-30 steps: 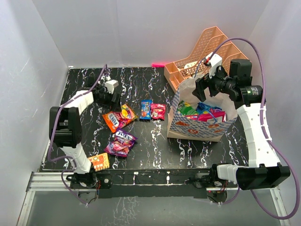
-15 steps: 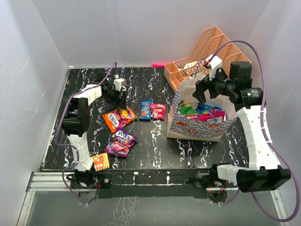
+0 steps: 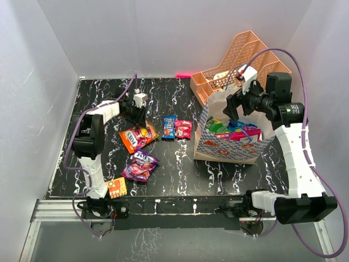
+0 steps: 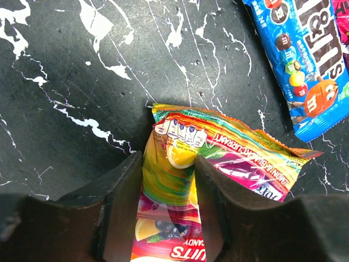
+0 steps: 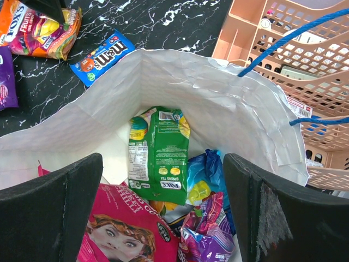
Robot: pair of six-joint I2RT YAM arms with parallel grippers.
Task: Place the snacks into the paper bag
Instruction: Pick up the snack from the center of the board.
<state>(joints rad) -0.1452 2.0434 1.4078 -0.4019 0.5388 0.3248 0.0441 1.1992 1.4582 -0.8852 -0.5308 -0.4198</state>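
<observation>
White-and-black arms trail purple cables (fingers seemingly matte black).

fruit candy packet partly off-frame

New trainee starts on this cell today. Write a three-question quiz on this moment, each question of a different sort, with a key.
1. True or false: the right gripper holds a snack above the paper bag.
2. Which packet sits between the fingers of the left gripper?
A. the blue M&M's packet
B. the rainbow fruit candy packet
C. the purple packet
3. Name what stands right behind the paper bag.

Key
1. False: its fingers are wide apart and empty.
2. B
3. The peach mesh organizer.
</observation>
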